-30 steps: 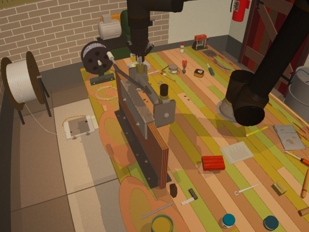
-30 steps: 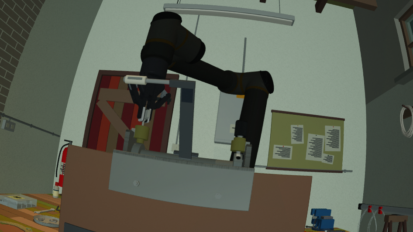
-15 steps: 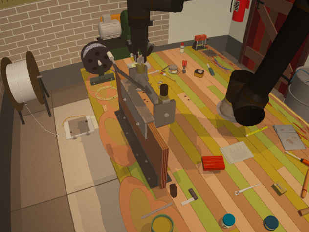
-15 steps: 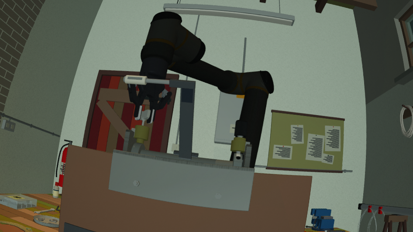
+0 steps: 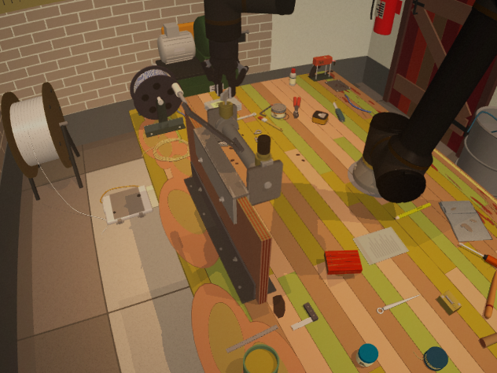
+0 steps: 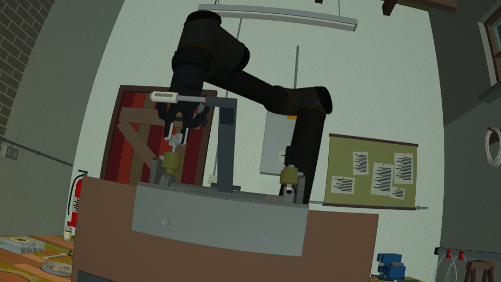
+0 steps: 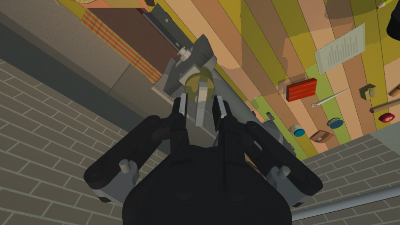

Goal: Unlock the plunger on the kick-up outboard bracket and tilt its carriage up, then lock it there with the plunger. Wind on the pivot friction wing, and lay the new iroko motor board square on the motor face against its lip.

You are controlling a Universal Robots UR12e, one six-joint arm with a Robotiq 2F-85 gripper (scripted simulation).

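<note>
The pale wing (image 7: 201,102) of the pivot friction screw stands on its olive knob (image 5: 225,108) at the far end of the bracket's pivot tube, and my open gripper (image 7: 200,112) sits just above it with the wing between the fingers, holding nothing. The grey carriage (image 5: 218,170) is clamped on a brown transom board (image 5: 249,225), with a white-gripped lever (image 5: 176,90) sticking up behind. The dark plunger knob (image 5: 263,145) stands on an olive collar at the bracket's near end. A red-brown slatted board (image 5: 342,261) lies flat on the striped workbench to the right.
The lever's white grip (image 6: 164,97) crosses just beside my wrist. A rope reel (image 5: 151,93) and a green motor stand behind the bracket. My arm's base (image 5: 395,168) stands on the workbench to the right, among scattered hand tools, a paper sheet (image 5: 380,244) and tins.
</note>
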